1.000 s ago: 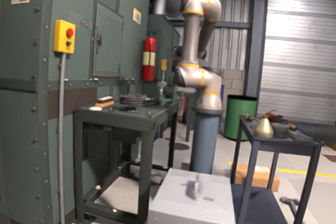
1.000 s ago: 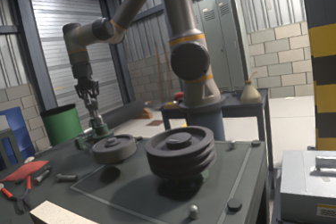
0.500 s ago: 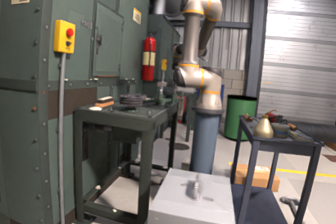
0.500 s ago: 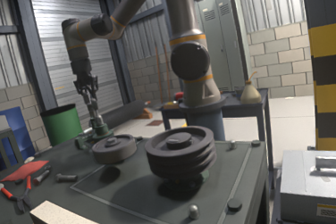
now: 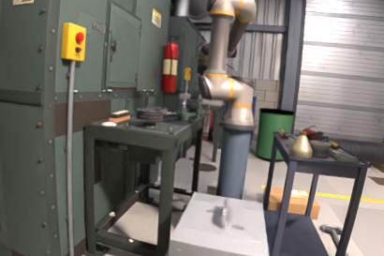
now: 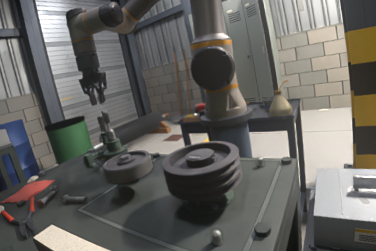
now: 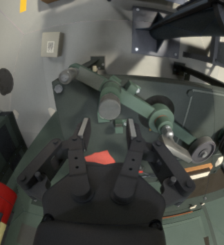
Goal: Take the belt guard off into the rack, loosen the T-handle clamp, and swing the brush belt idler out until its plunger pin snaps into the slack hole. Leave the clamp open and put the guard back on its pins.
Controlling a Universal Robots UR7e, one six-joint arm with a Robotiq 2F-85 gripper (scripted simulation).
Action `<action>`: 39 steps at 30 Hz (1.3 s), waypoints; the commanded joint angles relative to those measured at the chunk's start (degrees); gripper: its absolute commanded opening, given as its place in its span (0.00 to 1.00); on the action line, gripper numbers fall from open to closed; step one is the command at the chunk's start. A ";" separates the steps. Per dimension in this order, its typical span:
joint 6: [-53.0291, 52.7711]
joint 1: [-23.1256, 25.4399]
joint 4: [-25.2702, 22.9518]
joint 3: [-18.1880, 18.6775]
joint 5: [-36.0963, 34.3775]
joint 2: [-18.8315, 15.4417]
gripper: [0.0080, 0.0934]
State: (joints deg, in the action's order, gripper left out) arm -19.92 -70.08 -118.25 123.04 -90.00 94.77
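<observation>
The T-handle clamp (image 7: 109, 106) (image 6: 106, 128) stands upright at the far end of the green bench, on the green idler arm (image 7: 141, 105) that runs to a small grey idler pulley (image 7: 201, 149) (image 6: 127, 166). A grey lever handle (image 7: 171, 143) sticks out from the arm's pivot. The large grooved pulley (image 6: 202, 169) sits beside the idler pulley. I see no belt guard on the bench. My gripper (image 7: 105, 128) (image 6: 93, 90) hangs in the air straight above the T-handle, partly open and empty.
The bench's far edge lies just beyond the clamp, with bare floor below. Red pliers and a red cloth (image 6: 27, 194) lie at the bench's left end. A side table (image 5: 318, 154) with an oil can (image 5: 300, 146) stands past the robot base. A grey box (image 5: 220, 225) sits on the floor.
</observation>
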 commanded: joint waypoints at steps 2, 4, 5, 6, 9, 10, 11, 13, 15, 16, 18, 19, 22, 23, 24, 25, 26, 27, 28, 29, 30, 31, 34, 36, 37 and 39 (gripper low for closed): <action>0.00 0.00 -0.02 -0.04 0.00 0.02 0.53; 0.00 0.00 -0.01 -0.05 0.00 0.03 0.48; 0.00 0.00 -0.01 -0.05 0.00 0.04 0.46; 0.00 0.00 0.00 -0.05 0.00 0.04 0.43; 0.00 0.00 0.00 -0.06 0.00 0.05 0.37; 0.00 0.00 0.01 -0.06 0.00 0.05 0.37; 0.00 0.00 0.01 -0.07 0.00 0.05 0.37; 0.00 0.00 0.01 -0.07 0.00 0.06 0.37; 0.00 0.00 0.01 -0.07 0.00 0.06 0.37; 0.00 0.00 0.01 -0.07 0.00 0.06 0.37; 0.00 0.00 0.09 -0.12 0.00 0.10 0.37; 0.00 0.00 0.83 -0.54 0.00 0.42 0.37; 0.00 0.01 6.73 -4.31 0.00 2.78 0.37; 0.00 0.01 8.23 -5.33 0.00 3.28 0.37; 0.00 0.01 8.88 -5.75 0.00 3.47 0.37; 0.00 0.00 8.94 -5.73 0.00 3.45 0.37; 0.00 0.00 8.94 -5.66 0.00 3.41 0.37; -0.01 0.01 8.96 -5.63 0.00 3.39 0.37; -0.02 0.03 8.97 -5.61 0.00 3.39 0.37; -0.05 0.05 8.98 -5.59 0.00 3.42 0.37; -0.10 0.10 8.99 -5.57 0.00 3.46 0.37; -0.16 0.17 9.01 -5.53 0.00 3.53 0.37; -0.50 0.51 9.08 -5.30 0.00 3.86 0.37; -0.86 0.87 9.15 -5.03 0.00 4.21 0.37; -1.09 1.11 9.20 -4.87 0.00 4.42 0.37; -1.66 1.68 9.30 -4.47 0.00 4.93 0.37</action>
State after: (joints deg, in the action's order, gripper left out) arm -21.60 -68.41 -108.93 118.60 -90.00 99.66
